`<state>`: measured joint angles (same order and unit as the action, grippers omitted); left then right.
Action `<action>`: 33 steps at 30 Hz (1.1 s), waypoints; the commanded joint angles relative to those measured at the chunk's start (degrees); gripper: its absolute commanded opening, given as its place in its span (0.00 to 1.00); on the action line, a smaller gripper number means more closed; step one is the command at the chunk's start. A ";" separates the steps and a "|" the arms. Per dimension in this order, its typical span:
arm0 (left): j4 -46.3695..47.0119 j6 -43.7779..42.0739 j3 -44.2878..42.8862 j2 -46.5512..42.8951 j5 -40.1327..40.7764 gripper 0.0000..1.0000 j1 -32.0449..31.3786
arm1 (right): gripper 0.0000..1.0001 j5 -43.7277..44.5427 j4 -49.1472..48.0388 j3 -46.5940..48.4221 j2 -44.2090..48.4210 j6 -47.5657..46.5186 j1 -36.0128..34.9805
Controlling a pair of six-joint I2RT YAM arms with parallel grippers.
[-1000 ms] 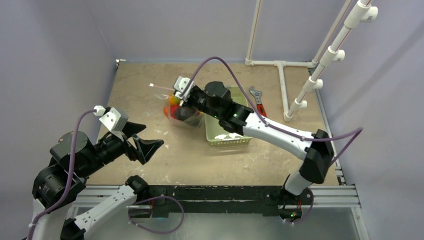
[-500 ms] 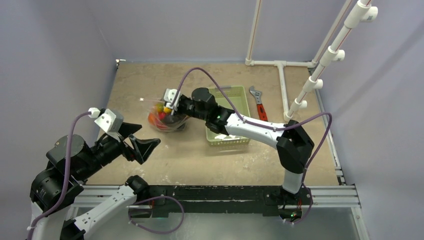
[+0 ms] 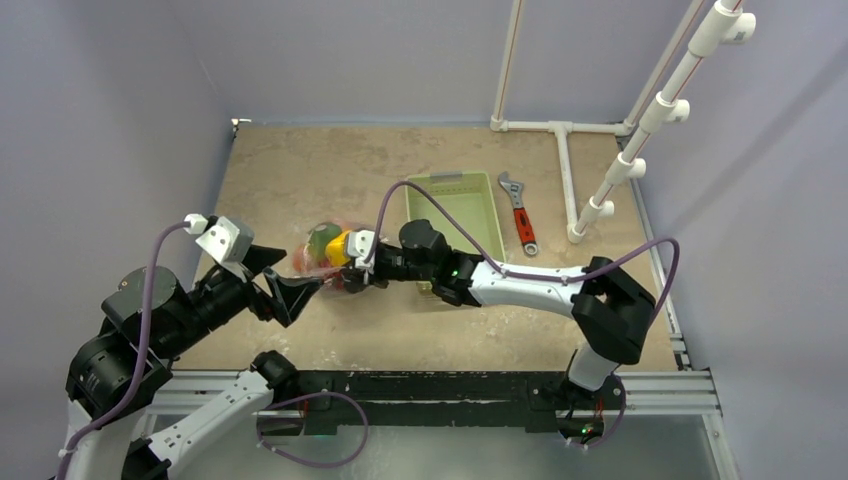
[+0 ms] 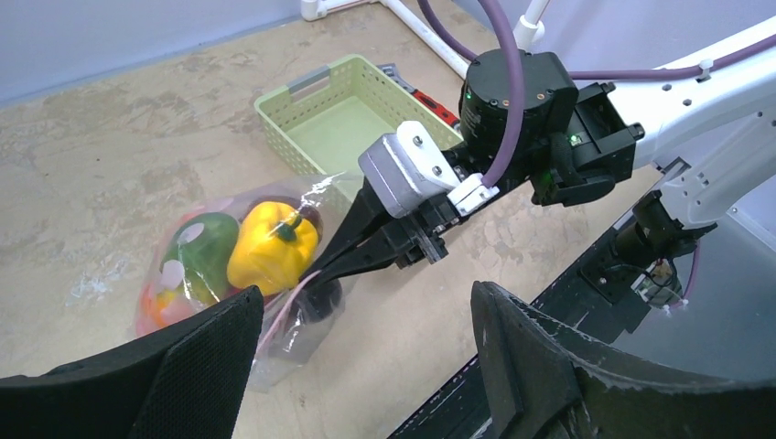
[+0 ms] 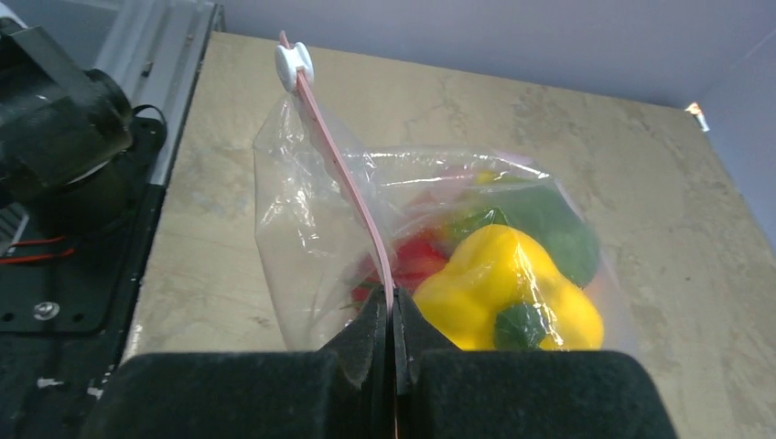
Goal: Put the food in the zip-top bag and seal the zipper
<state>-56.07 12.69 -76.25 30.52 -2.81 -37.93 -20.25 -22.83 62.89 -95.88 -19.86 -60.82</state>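
Observation:
The clear zip-top bag (image 3: 318, 255) lies on the table left of the basket; it also shows in the left wrist view (image 4: 197, 270) and the right wrist view (image 5: 302, 219). Inside are a yellow pepper (image 5: 508, 293), a green piece (image 5: 549, 224), a red tomato (image 5: 416, 261) and a dark piece (image 4: 316, 297). My right gripper (image 5: 392, 306) is shut on the pale pink zipper (image 5: 343, 178), whose white slider (image 5: 294, 64) sits at the far end. My left gripper (image 4: 366, 366) is open and empty, just in front of the bag's near end.
A light green slotted basket (image 3: 455, 195) stands right of the bag under my right arm. A red-handled wrench (image 3: 520, 215) lies beyond it, with a white pipe frame (image 3: 600, 140) at the back right. The table's front rail (image 3: 440, 385) is at the near edge.
My right gripper has dragged the bag with the food from the table's middle down and left, toward my left gripper. The left arm has barely moved.

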 commanded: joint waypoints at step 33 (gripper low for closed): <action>3.52 0.91 3.12 -0.73 1.66 0.82 0.09 | 0.67 14.82 -11.14 -3.53 0.99 16.13 -0.79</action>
<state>-55.31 12.93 -74.15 30.02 -2.44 -37.93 -8.16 -31.33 61.45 -100.49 -5.13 -61.60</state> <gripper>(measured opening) 0.819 0.589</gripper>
